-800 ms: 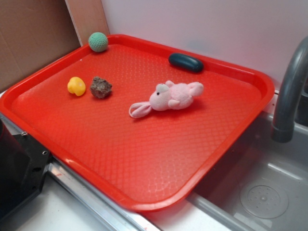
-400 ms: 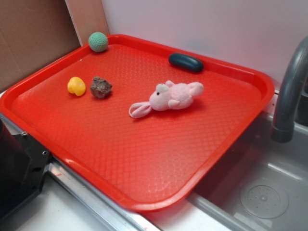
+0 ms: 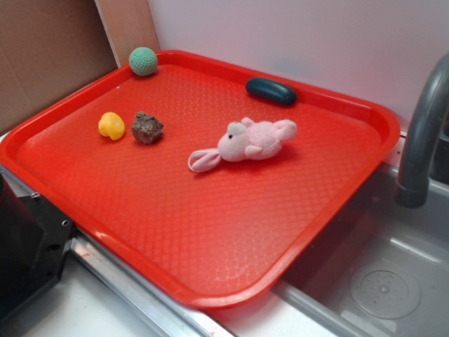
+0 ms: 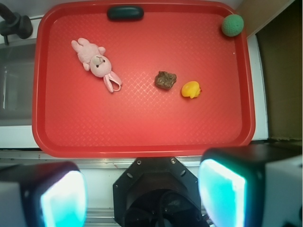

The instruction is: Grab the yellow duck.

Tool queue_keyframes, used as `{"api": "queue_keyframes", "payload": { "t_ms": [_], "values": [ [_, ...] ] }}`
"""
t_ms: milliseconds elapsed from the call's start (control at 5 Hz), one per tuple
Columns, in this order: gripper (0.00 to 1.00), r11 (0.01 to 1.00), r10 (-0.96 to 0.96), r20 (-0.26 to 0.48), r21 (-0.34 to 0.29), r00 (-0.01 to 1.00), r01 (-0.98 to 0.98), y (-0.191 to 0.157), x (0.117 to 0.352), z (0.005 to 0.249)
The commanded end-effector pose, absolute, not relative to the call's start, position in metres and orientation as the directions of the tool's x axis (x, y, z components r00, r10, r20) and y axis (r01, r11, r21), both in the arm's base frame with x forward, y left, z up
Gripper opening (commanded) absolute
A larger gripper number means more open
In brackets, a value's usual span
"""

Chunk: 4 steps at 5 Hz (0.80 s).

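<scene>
Gripper (image 4: 142, 191) jaws spread wide, empty, hanging off the tray (image 4: 142, 146). Duck (image 4: 191, 89) lies ahead, slightly right, rock (image 4: 165, 80) just beside it; bunny (image 4: 97, 64) farther left, ball (image 4: 232, 25) far right.

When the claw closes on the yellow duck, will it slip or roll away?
The duck looks smooth and rounded, so it may slip out of a loose pinch. It looks small, probably light, and a nudge could send it sliding on the tray. The rock lies close beside it, apart, so a wide-open claw might bump that first.
</scene>
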State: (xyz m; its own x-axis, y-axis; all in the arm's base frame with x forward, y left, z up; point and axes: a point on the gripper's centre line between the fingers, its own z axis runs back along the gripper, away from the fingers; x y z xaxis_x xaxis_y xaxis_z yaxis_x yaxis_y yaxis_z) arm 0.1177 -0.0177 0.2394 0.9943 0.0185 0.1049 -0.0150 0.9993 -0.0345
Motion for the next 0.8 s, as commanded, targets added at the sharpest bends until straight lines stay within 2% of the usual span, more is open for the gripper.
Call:
{"api": "queue_keyframes", "payload": {
  "t_ms": [0,400,600],
  "values": [
    [1.0,0.891,-0.45,0.131,-0.003,0.883,0.454,0.05,0.168,0.169],
    [1.0,0.75,-0.662,0.084,0.059,0.745,0.659,0.063,0.191,0.101],
    [1.0,0.731,-0.683,0.078,0.068,0.726,0.679,0.073,0.201,0.068]
  ]
}}
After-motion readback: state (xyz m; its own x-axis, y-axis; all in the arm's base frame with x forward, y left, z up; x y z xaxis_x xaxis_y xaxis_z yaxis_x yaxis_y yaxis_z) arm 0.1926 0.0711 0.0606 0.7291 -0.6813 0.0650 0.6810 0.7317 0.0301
